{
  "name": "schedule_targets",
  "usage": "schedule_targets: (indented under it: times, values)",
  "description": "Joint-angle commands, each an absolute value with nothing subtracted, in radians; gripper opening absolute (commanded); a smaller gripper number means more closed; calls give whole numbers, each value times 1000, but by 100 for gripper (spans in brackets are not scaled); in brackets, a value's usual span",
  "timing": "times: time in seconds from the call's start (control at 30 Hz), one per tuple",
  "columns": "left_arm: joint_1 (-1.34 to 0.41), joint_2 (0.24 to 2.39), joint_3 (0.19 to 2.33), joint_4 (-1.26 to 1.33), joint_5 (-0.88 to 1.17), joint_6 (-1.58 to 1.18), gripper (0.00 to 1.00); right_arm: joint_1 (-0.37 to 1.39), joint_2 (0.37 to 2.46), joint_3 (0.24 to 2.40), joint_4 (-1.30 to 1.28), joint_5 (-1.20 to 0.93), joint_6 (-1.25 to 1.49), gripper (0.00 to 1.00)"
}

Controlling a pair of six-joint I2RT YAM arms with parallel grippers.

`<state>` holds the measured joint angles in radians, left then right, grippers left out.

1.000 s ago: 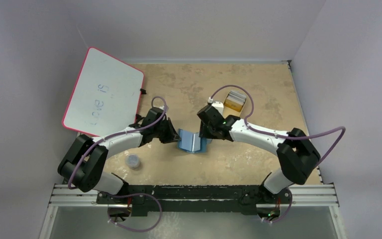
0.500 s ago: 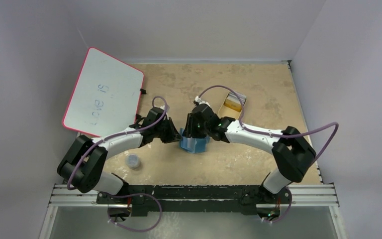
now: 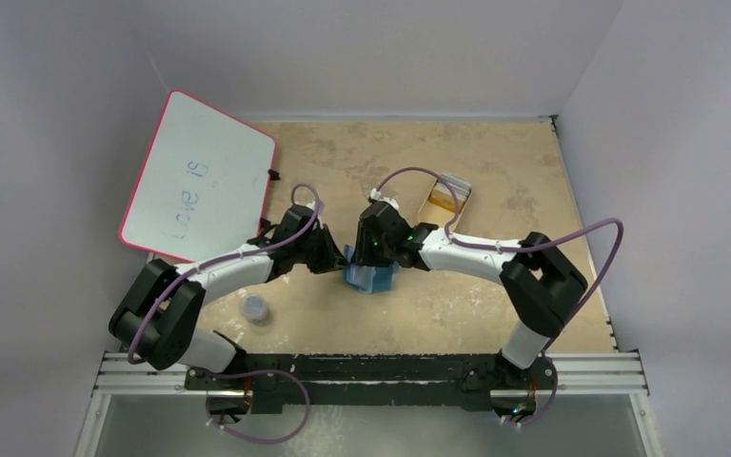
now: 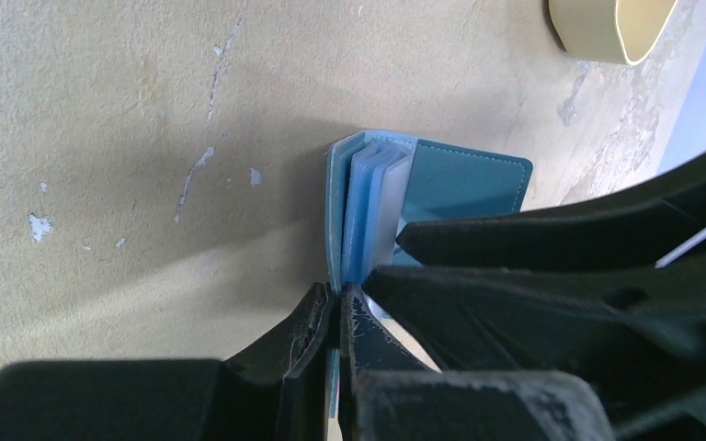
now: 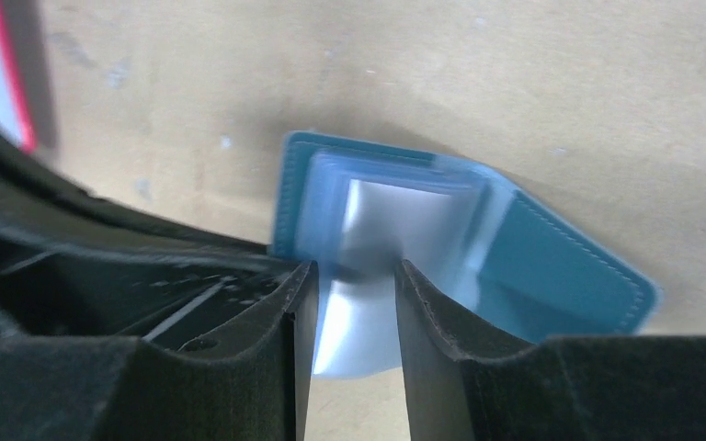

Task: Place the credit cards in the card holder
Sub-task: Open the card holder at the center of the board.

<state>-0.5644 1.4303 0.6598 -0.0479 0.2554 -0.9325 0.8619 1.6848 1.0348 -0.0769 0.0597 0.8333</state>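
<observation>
The blue card holder (image 3: 369, 276) stands half open on the table between my two grippers. My left gripper (image 4: 338, 296) is shut on the edge of its left cover, and the clear pockets fan out beyond the fingertips. My right gripper (image 5: 351, 272) hangs over the holder (image 5: 570, 266) from the other side. Its jaws are open, with a shiny silvery-clear pocket leaf (image 5: 395, 216) showing in the gap. The orange-yellow credit cards (image 3: 444, 202) lie in a beige tray behind the right arm. Neither gripper holds a card.
The pink-rimmed whiteboard (image 3: 200, 176) leans at the back left. A small round cap (image 3: 256, 307) sits near the left arm's base. The beige tray (image 4: 607, 28) shows at the top right of the left wrist view. Walls close in the table's back and sides.
My right gripper has moved left from beside the holder to over its open pockets, and its jaws have narrowed. The holder stands more folded. The left gripper has kept its grip in place.
</observation>
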Motion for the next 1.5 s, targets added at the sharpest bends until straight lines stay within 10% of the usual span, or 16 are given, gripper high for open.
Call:
schedule_targets:
  times: [0.0, 0.43, 0.93, 1.23, 1.47]
  values:
    - [-569, 1392, 662, -13, 254, -935, 0, 864, 1686, 1054, -179, 165, 849, 38]
    - [-568, 1386, 661, -20, 240, -932, 0, 865, 1689, 1027, -209, 178, 823, 33]
    - [-570, 1420, 670, 40, 274, -955, 34, 865, 1693, 1006, -187, 189, 822, 32]
    - [-569, 1472, 691, 38, 256, -908, 27, 865, 1690, 1001, -192, 203, 819, 32]
    - [-568, 1479, 700, 24, 255, -893, 0, 865, 1694, 1010, -252, 251, 811, 33]
